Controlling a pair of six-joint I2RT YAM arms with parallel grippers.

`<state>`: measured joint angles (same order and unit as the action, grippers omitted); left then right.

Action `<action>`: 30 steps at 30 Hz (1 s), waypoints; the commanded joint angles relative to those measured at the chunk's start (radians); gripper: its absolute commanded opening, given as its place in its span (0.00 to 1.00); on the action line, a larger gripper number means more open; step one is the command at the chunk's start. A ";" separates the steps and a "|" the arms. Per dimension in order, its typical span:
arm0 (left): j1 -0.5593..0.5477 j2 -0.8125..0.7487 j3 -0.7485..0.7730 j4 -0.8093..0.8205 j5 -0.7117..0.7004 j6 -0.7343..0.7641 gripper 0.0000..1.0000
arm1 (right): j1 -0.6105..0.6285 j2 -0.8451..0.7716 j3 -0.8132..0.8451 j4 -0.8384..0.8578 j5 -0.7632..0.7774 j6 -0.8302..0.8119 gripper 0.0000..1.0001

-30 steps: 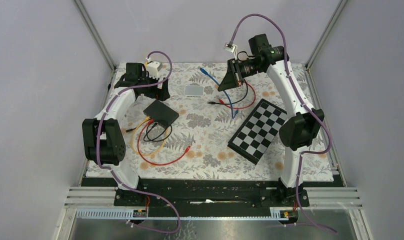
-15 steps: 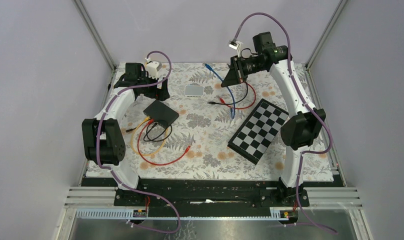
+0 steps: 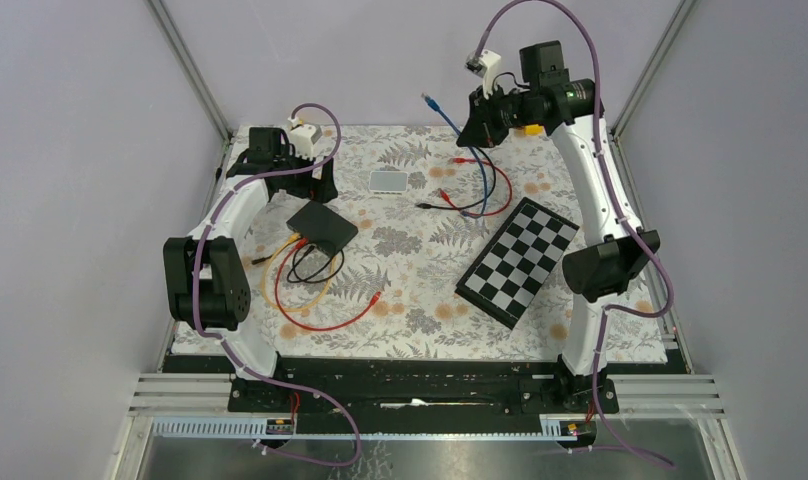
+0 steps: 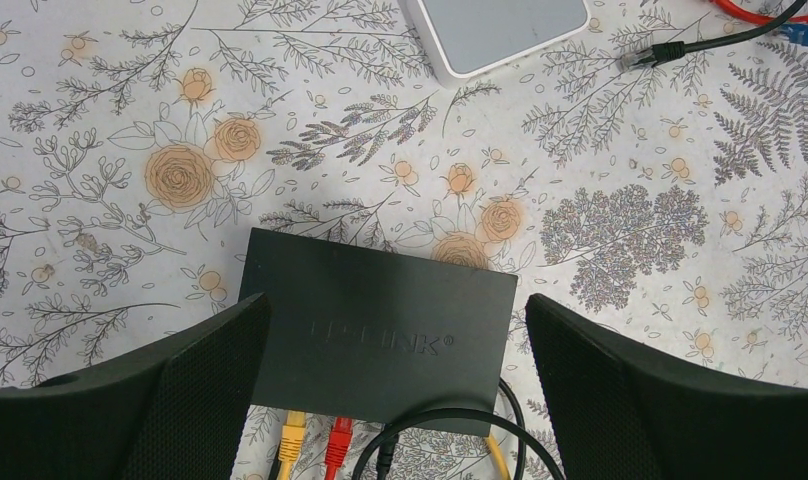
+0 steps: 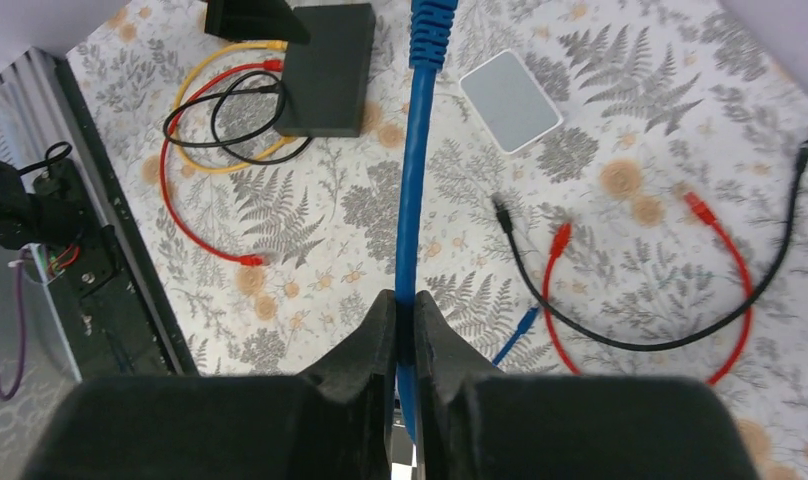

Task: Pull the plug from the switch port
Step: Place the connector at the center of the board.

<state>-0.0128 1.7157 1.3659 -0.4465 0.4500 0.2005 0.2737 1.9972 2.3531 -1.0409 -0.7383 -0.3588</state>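
Observation:
The black switch [image 3: 322, 226] lies left of centre on the floral cloth; it also shows in the left wrist view [image 4: 380, 335] with a yellow plug [image 4: 293, 437], a red plug [image 4: 337, 440] and a black cable [image 4: 388, 460] at its near edge. My left gripper [image 4: 395, 400] is open and hovers above the switch, one finger on each side. My right gripper [image 5: 404, 315] is shut on a blue cable [image 5: 416, 180], lifted high at the back [image 3: 477, 128]; its blue plug [image 3: 429, 100] hangs free in the air.
A small white box [image 3: 387, 181] lies behind the switch. Loose red and black cables [image 3: 477, 195] lie at back centre. A checkerboard [image 3: 520, 259] lies to the right. Yellow, red and black cable loops [image 3: 310, 280] lie before the switch.
My right gripper has risen and moved back and right, lifting the blue cable and its plug higher off the cloth. The left arm has not moved.

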 commanded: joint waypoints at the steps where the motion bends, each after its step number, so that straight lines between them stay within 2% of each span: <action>1: 0.009 -0.036 0.001 0.040 0.032 -0.009 0.99 | -0.003 -0.072 0.081 0.022 0.050 -0.017 0.00; 14: 0.013 -0.034 0.002 0.039 0.038 -0.013 0.99 | -0.002 -0.092 0.081 0.103 0.228 -0.075 0.00; 19: 0.013 -0.031 0.004 0.040 0.040 -0.014 0.99 | -0.001 -0.019 0.085 0.117 0.346 -0.184 0.00; 30: 0.013 -0.019 0.013 0.029 0.045 -0.016 0.99 | 0.013 0.226 0.057 0.119 0.489 -0.401 0.00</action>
<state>-0.0071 1.7157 1.3659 -0.4469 0.4671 0.1898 0.2745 2.1529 2.4145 -0.9333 -0.3370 -0.6563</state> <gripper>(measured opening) 0.987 0.110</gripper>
